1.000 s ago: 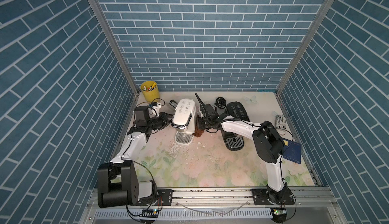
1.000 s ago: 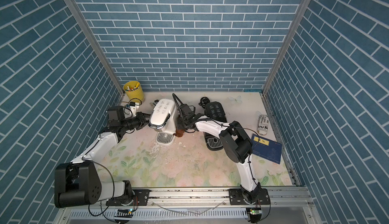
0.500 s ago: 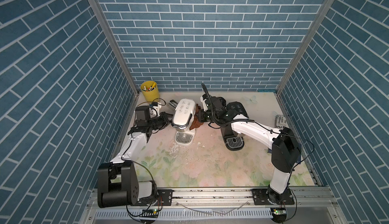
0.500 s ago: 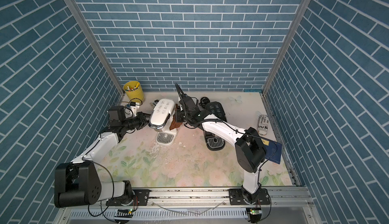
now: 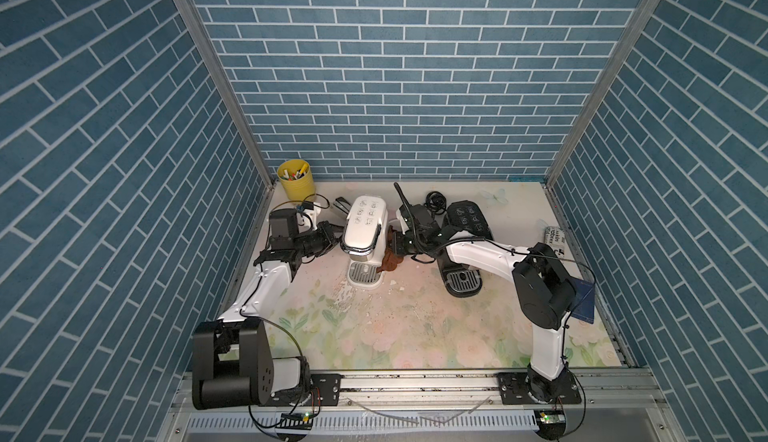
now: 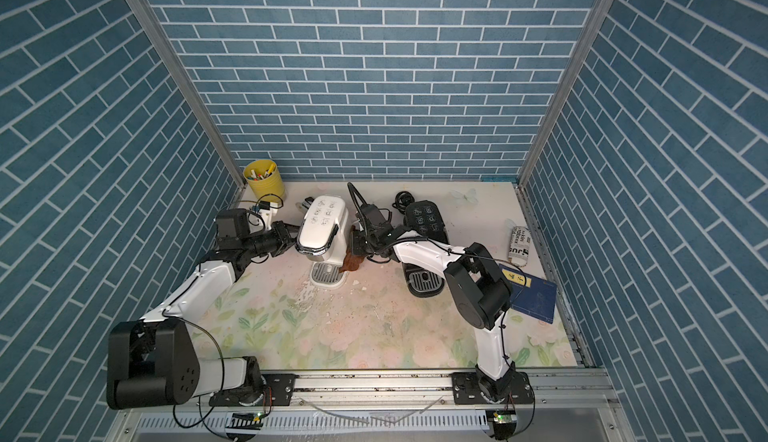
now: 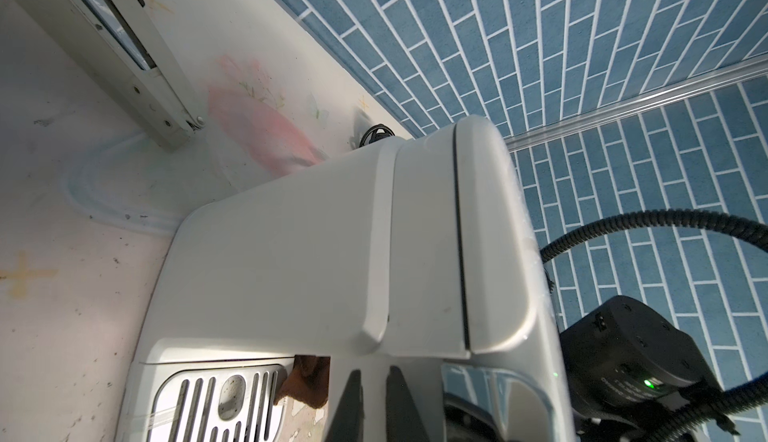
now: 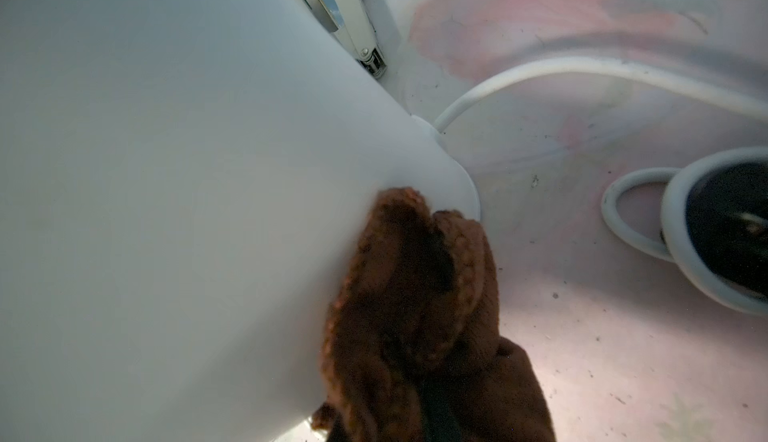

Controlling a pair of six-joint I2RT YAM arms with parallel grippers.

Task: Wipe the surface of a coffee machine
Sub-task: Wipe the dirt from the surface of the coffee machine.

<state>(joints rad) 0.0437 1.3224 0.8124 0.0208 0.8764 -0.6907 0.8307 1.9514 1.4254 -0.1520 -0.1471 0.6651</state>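
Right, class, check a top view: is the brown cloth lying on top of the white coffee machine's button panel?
No: the brown cloth hangs against the side of the white coffee machine, down by its drip tray.

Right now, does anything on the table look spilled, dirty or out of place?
Yes. White flakes and brown specks lie scattered on the floral tabletop in front of the white plastic coffee machine, near its drip tray. It looks like spilled debris. The brown knitted cloth is pressed against the machine's side.

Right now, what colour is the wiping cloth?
The cloth is brown, clearest in the right wrist view.
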